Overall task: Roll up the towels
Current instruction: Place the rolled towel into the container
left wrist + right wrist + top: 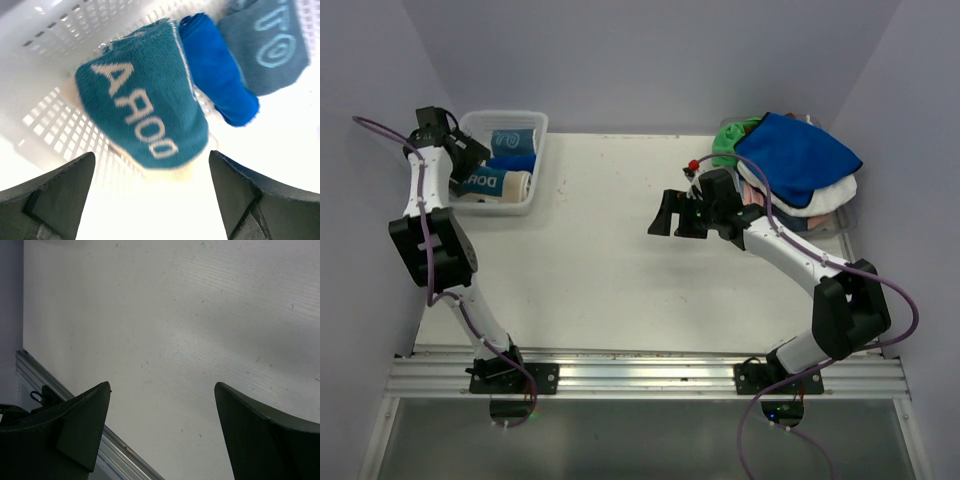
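Note:
Three rolled towels lie in the clear mesh basket at the back left: a teal and beige lettered one, a royal blue one and a teal one with swirls. The left wrist view shows the lettered roll, the blue roll and the swirl roll. My left gripper is open and empty above the basket, just short of the lettered roll. A pile of unrolled towels sits at the back right, royal blue on top, over white and green. My right gripper is open and empty over bare table.
The white table runs between the basket and the pile. The right wrist view shows bare table and the metal rail at its edge. Purple-grey walls close in the back and sides.

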